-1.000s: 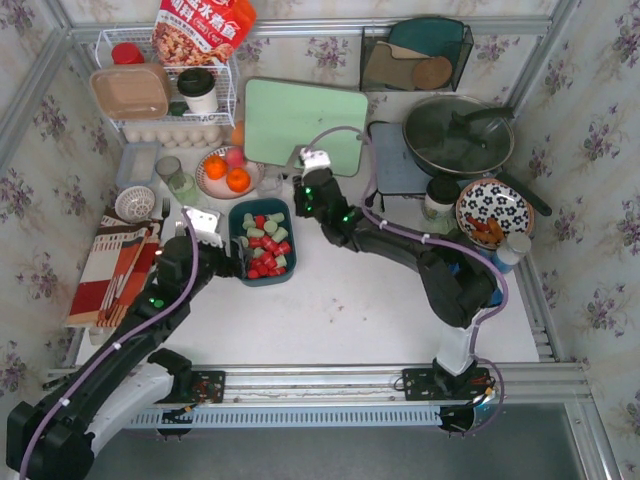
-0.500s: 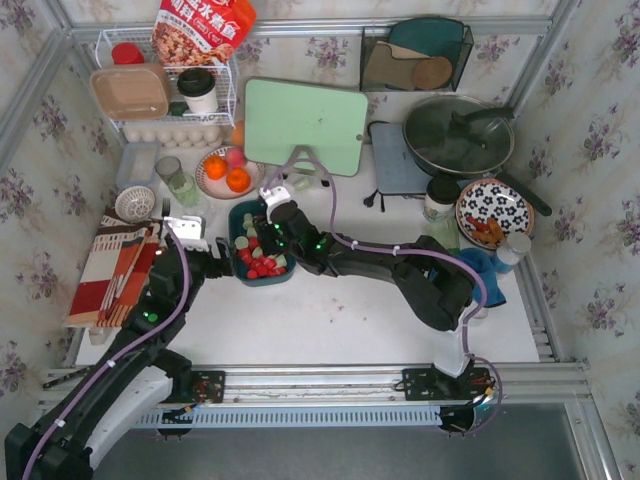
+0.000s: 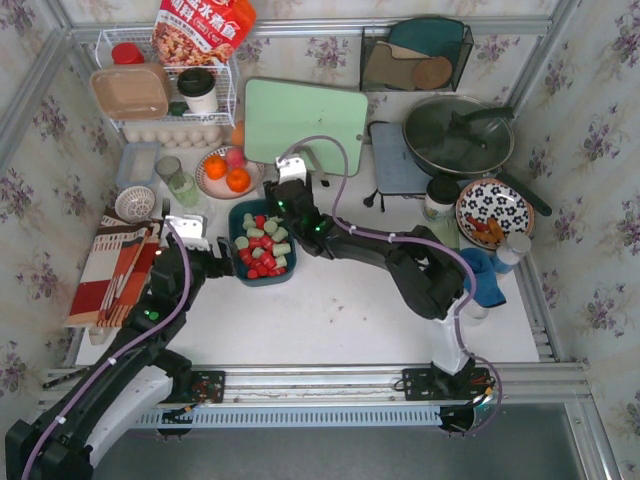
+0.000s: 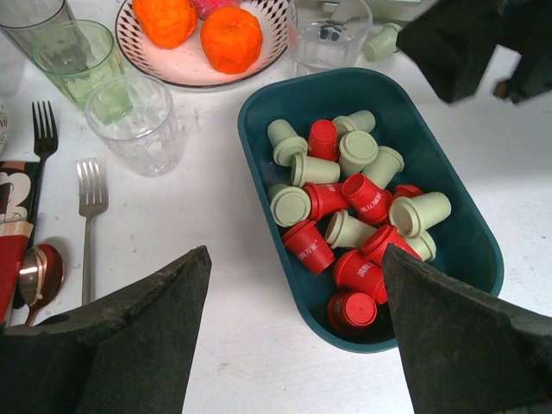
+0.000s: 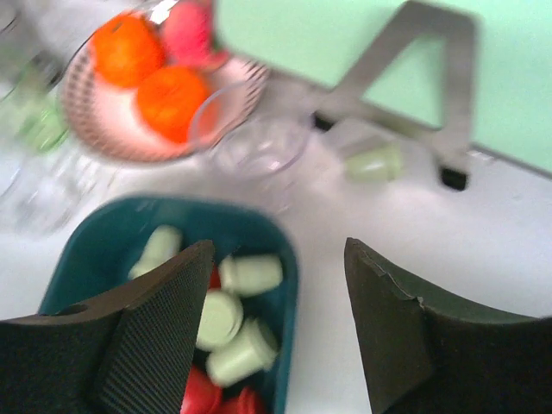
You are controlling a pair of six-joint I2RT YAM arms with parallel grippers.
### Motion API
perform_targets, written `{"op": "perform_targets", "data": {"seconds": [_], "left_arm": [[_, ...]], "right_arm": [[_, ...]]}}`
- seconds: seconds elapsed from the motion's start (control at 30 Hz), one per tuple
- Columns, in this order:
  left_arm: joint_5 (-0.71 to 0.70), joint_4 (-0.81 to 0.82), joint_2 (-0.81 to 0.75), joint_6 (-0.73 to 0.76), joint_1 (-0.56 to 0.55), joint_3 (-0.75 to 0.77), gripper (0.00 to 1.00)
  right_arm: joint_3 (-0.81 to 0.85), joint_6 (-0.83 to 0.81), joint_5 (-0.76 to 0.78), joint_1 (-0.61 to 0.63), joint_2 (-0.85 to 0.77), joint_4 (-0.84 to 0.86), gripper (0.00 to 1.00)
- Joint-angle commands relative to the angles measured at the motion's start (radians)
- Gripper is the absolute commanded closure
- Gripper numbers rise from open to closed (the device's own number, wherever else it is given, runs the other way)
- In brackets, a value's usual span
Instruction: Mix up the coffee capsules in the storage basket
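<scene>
The dark teal storage basket point(image 3: 268, 282) sits left of centre and holds several red and mint coffee capsules point(image 3: 262, 244), intermingled. In the left wrist view the basket point(image 4: 259, 108) and capsules point(image 4: 345, 203) are sharp. My left gripper point(image 3: 224, 263) is open, its jaws either side of the basket's near left rim point(image 4: 295, 255). My right gripper point(image 3: 287, 204) is open and empty above the basket's far right corner point(image 5: 278, 246); its view is blurred. One mint capsule point(image 5: 373, 162) lies loose on the table behind the basket, also visible in the left wrist view point(image 4: 379, 41).
A plate of oranges point(image 3: 228, 172) and clear glasses point(image 4: 134, 121) stand behind and left of the basket. Forks point(image 4: 90, 198) and a spoon lie to its left. A mint cutting board point(image 3: 305, 125) stands on a rack behind. Pan and patterned bowl sit at the right.
My right gripper swung left over the basket, then drew back to its far right corner. The capsules have shifted. My left gripper edged slightly left, still at the basket's near left.
</scene>
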Motion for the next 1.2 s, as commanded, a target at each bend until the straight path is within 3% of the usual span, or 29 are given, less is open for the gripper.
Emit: {"op": "perform_targets", "data": {"seconds": [0.0,0.13,0.27,0.73,0.97,1.17], "left_arm": [[0.016,0.012,0.008,-0.014,0.0,0.016,0.17],[0.025,0.014,0.015,-0.019,0.0,0.018,0.17],[0.03,0.011,0.022,-0.022,0.0,0.022,0.17],[0.047,0.008,0.021,-0.039,0.0,0.026,0.17],[0.046,0.006,0.02,-0.038,0.0,0.027,0.17],[0.048,0.006,0.019,-0.04,0.0,0.028,0.17]], "right_arm": [[0.062,0.021,0.267,-0.038,0.1,0.167,0.31],[0.159,0.005,0.302,-0.082,0.223,0.21,0.34],[0.303,0.034,0.269,-0.125,0.332,0.081,0.35],[0.583,0.16,-0.066,-0.239,0.502,-0.264,0.38],[0.764,0.215,-0.093,-0.255,0.624,-0.47,0.36],[0.762,0.295,-0.067,-0.287,0.622,-0.516,0.36]]}}
